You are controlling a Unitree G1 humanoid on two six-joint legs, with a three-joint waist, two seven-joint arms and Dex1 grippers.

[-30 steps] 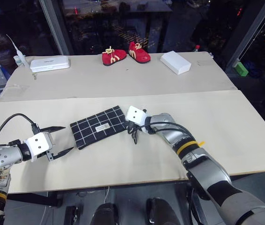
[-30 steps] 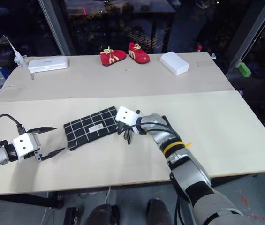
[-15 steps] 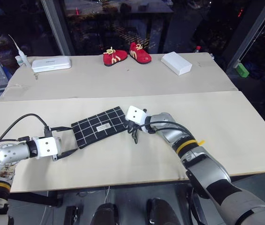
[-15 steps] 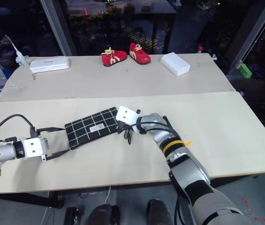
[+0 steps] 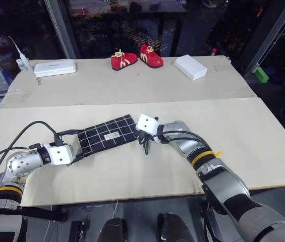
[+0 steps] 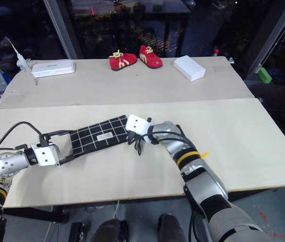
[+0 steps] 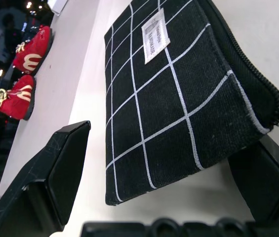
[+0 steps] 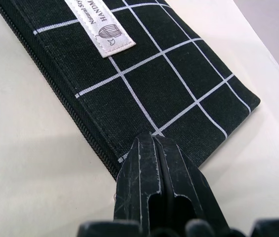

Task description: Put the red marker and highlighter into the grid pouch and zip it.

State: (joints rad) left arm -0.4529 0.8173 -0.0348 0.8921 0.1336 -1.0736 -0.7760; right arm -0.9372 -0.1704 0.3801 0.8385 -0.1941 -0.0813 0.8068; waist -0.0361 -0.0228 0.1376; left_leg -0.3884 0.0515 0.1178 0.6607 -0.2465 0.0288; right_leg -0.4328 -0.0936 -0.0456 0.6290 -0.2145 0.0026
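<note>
**Both claws at the ends of the grid pouch**

The grid pouch is held up off the desk between my two claws. My left claw is released, its fingers spread wide, one on each side of the pouch's near end without gripping it. My right claw is clenched with fingers pressed together, the tips pinching the opposite end of the pouch beside the zip. Well beyond both claws stand the red shoes.
</note>
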